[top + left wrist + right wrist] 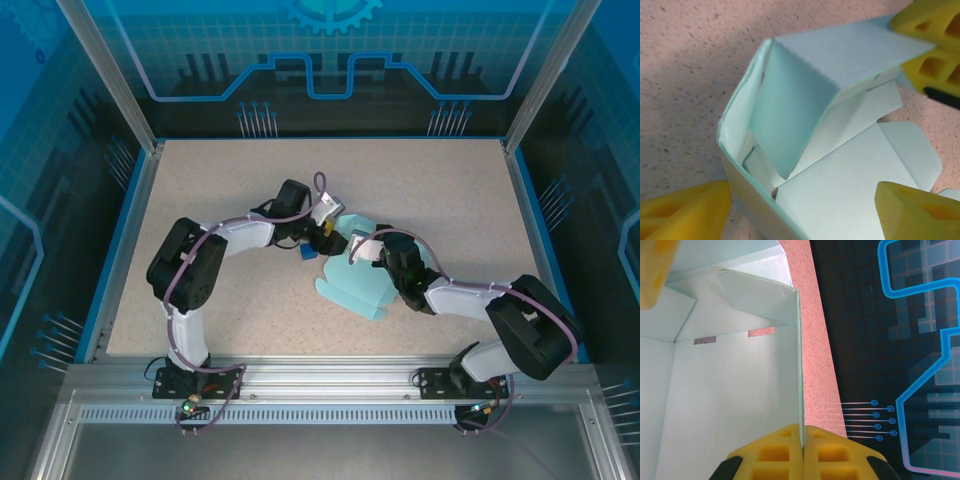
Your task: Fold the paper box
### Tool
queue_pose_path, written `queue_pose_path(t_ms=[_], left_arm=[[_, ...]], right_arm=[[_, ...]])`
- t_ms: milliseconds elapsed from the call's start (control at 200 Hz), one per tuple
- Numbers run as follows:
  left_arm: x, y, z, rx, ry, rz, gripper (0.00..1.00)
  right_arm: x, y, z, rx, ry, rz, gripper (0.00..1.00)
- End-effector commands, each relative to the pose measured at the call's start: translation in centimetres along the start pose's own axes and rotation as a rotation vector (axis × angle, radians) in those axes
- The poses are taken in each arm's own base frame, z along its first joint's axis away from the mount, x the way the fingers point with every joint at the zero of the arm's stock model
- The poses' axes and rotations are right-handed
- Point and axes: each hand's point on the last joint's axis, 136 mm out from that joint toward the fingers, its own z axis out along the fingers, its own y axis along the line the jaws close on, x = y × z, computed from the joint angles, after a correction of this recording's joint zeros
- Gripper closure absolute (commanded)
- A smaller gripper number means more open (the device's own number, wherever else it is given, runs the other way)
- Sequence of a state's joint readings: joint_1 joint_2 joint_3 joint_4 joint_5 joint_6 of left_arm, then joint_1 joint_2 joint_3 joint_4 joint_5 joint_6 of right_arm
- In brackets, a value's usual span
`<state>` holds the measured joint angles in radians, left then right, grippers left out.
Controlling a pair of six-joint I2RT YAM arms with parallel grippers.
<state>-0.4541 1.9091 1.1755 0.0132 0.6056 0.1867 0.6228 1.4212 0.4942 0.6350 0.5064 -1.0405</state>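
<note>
Pale cyan card paper box [352,283]: wrist views show us right pincer [803,447] clenching its wall, left pincer [800,200] released astride.

The speckled beige tabletop [220,190] carries the pale cyan paper box [355,285] near its centre, with a small dark blue cube [309,253] just beside it at ten o'clock.
</note>
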Motion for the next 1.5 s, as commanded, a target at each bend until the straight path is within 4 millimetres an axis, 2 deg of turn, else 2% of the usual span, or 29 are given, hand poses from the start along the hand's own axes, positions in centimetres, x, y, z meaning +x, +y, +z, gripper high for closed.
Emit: queue_pose_path(t_ms=[0, 225, 325, 440, 525, 580, 740, 920, 1496], left_arm=[[-0.2, 0.3, -1.9, -0.023, 0.001, 0.002, 0.21], [-1.1, 2.4, -5.5, -0.044, -0.092, -0.098, 0.23], [-1.2, 5.0, -6.3, -0.119, -0.122, -0.172, 0.29], [-0.5, 7.6, -5.6, -0.195, -0.075, -0.244, 0.37], [0.1, 8.0, -4.2, -0.179, -0.024, -0.270, 0.40], [0.5, 7.7, -3.2, -0.166, 0.013, -0.263, 0.41], [0.7, 5.0, -0.5, -0.077, 0.072, -0.186, 0.41], [0.1, 2.0, 0.0, 0.025, 0.046, -0.123, 0.40], [0.4, 0.1, 0.9, 0.115, 0.013, -0.069, 0.32]], right_arm=[[-0.4, 0.0, -0.2, -0.004, -0.015, 0.006, 1.00], [-0.3, -0.1, -0.1, -0.007, -0.009, 0.011, 1.00], [-0.3, -0.2, -0.1, -0.006, -0.009, 0.013, 1.00], [-0.3, -0.3, -0.2, -0.007, -0.008, 0.017, 1.00], [-0.2, -0.3, -0.2, -0.009, -0.006, 0.021, 1.00], [-0.2, -0.2, -0.2, -0.010, -0.003, 0.018, 1.00], [-0.1, -0.3, -0.2, -0.006, -0.001, 0.017, 1.00], [-0.1, -0.3, -0.2, -0.008, 0.004, 0.015, 1.00], [0.0, -0.2, -0.1, -0.024, 0.007, 0.022, 1.00]])
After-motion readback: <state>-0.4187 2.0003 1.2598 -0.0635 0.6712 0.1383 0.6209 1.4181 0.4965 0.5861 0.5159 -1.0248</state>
